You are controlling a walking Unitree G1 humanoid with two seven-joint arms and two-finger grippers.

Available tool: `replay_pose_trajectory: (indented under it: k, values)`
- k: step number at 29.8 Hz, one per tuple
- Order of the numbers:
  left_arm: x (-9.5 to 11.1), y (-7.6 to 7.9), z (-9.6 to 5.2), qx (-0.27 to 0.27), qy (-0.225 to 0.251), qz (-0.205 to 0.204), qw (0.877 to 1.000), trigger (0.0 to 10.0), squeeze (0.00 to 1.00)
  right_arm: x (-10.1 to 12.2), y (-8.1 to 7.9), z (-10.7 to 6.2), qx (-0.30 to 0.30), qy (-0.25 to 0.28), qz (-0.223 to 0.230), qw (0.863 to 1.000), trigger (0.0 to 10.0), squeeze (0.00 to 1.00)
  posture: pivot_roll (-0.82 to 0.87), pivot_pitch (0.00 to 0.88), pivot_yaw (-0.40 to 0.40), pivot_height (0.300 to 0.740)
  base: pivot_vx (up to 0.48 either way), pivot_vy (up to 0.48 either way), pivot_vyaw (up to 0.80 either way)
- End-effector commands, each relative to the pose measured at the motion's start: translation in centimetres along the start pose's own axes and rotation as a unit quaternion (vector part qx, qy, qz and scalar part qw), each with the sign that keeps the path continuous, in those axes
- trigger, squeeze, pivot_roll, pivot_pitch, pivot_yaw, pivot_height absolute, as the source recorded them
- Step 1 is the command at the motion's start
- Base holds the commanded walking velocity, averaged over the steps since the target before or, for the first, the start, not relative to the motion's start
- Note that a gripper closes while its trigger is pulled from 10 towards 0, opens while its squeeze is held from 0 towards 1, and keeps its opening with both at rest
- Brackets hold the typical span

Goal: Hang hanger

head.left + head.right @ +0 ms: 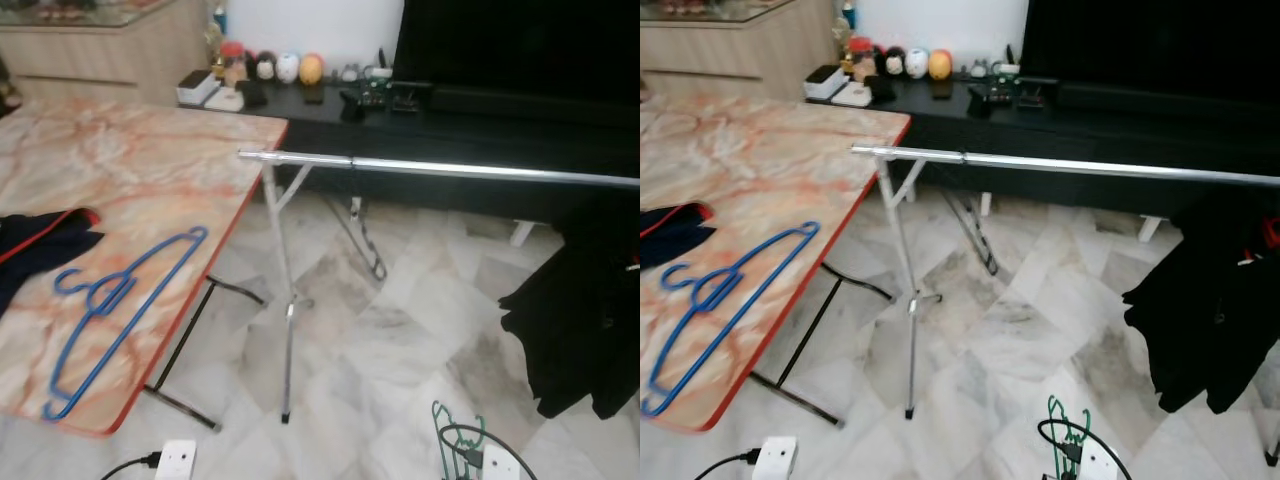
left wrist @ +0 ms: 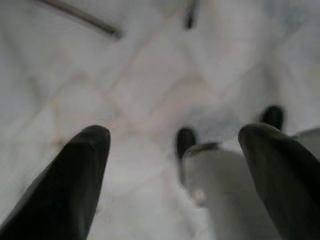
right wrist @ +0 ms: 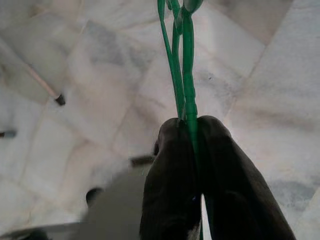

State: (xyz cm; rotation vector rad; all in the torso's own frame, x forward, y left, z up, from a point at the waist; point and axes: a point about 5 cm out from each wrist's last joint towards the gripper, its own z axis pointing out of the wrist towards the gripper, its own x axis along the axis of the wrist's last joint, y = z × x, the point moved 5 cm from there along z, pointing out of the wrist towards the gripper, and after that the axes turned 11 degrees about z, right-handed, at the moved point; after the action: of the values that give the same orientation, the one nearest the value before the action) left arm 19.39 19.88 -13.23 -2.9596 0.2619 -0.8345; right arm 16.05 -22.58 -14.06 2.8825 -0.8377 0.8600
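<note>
While right claw (image 3: 192, 127) pinches green hanger (image 3: 181, 60) low | left claw (image 2: 175, 150) spread | dark hanger near rail (image 1: 450, 168) end

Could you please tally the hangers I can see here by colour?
Blue hanger, lying on the marble-patterned table: 1
Green hanger, clamped in the right tool: 1
Dark hanger, hanging on the rail: 1
Total: 3

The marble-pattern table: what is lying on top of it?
On the table lie a blue hanger and, at its left edge, a dark garment. The garment covers whatever lies beneath it.
</note>
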Motion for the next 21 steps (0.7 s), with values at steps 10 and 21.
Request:
replay_pose_trajectory:
  k: [10, 21]
  values:
    - [0.2, -0.9, 0.0, 0.012, -0.001, -0.005, 1.000, 10.0, 0.00, 2.0, -0.7, 0.3, 0.000, 0.030, 0.008, 1.000, 10.0, 0.00, 0.03, 0.000, 0.022, 0.740, 0.381, 0.000, 0.00]
    - [0.2, -0.6, 0.0, 0.016, -0.003, -0.006, 1.000, 10.0, 0.00, 3.9, -1.5, 0.5, 0.006, 0.060, -0.002, 0.998, 10.0, 0.00, 0.02, 0.000, 0.030, 0.740, 0.295, 0.000, 0.00]
